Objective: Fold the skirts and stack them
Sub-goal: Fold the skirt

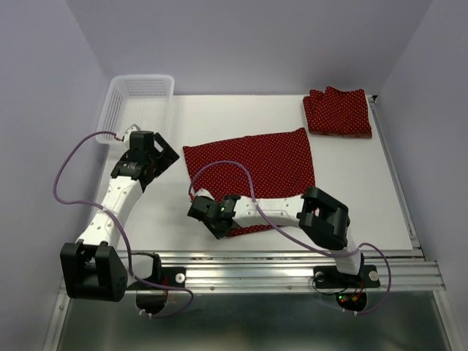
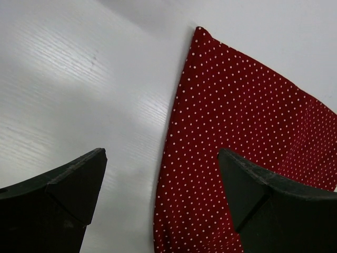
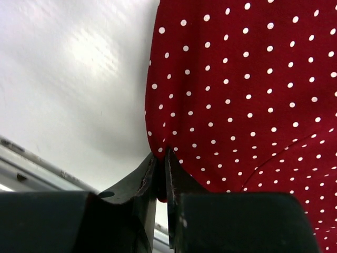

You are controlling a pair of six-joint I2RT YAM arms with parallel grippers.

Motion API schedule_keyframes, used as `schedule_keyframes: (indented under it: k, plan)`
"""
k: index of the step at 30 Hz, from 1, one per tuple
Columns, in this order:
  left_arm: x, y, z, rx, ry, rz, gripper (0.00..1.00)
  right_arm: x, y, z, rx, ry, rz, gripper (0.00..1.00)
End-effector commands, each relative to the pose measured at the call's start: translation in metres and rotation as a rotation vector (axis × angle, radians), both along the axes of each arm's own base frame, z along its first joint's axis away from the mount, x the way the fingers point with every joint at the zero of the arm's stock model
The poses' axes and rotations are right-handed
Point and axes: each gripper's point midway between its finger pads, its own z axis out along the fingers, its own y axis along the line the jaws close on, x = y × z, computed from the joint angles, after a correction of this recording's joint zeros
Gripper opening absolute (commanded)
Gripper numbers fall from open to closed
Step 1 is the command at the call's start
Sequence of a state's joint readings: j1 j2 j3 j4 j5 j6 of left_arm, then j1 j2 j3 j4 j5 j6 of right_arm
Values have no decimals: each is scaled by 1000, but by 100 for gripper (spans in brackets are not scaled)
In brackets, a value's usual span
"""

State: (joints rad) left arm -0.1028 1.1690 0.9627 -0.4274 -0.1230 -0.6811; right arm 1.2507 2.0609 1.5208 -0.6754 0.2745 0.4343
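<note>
**A:** Starting far left, the white basket [image 1: 139,95] sits in the back corner. There's nothing in it.

**B:** Next along is the left gripper [image 1: 156,156], fingers spread wide with nothing between them. Seen close up, it straddles the left edge of the spread skirt [image 2: 237,132], one finger over bare table [image 2: 79,79] and the other over cloth.

**A:** In the middle that skirt lies flat, dark red with white dots. At its near-left corner the right gripper [image 3: 160,158] is clenched, pinching the very hem.

**B:** That's a thin bite, and I'd say it could slip out the moment the arm lifts.

**A:** And with only one corner held, the cloth could drag and the fold come out skewed. The left side isn't gripping anything.

**B:** Watch the purple cable [image 1: 241,172] too. It loops over the skirt and might snag or ruck the fabric.

**A:** At the far right back there's the folded pile [image 1: 338,111], the same dotted red.

**B:** I can't count how many are in it. The right arm also covers most of the skirt's near hem, so I can't tell whether the pinch has caught one layer or two.
</note>
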Motion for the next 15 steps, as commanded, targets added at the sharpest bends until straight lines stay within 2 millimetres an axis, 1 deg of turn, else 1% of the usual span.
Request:
schedule_keyframes:
  k: [1, 3, 5, 6, 7, 8, 9, 10, 11, 12, 13, 15]
  plan:
    - [18, -21, -15, -56, -40, -92, 99, -23, 9, 10, 92, 79, 54, 13]
    - [23, -27, -19, -59, -51, -113, 99, -25, 9, 13, 108, 85, 61, 13]
    - [29, -29, -30, -49, -44, -117, 99, -28, 8, 12, 114, 97, 68, 13]
    - [34, -31, -33, -48, -48, -118, 99, -29, 9, 14, 119, 98, 70, 13]
    - [41, -34, -42, -49, -45, -125, 99, -28, 9, 14, 119, 96, 72, 13]
    - [47, -35, -43, -41, -47, -131, 99, -28, 8, 14, 117, 93, 71, 13]
    - [56, -35, -51, -24, -38, -130, 99, -27, 8, 15, 118, 90, 73, 13]
    - [58, -35, -59, -23, -23, -131, 99, -27, 8, 15, 117, 89, 76, 13]
    - [66, -33, -58, -10, -28, -121, 99, -28, 7, 14, 113, 91, 74, 13]
    - [70, -32, -63, 6, -22, -121, 99, -28, 8, 14, 114, 92, 80, 13]
    - [78, -27, -70, 28, -15, -97, 99, -29, 7, 13, 112, 95, 82, 13]
    - [86, -25, -80, 44, 0, -87, 98, -28, 7, 13, 114, 92, 83, 13]
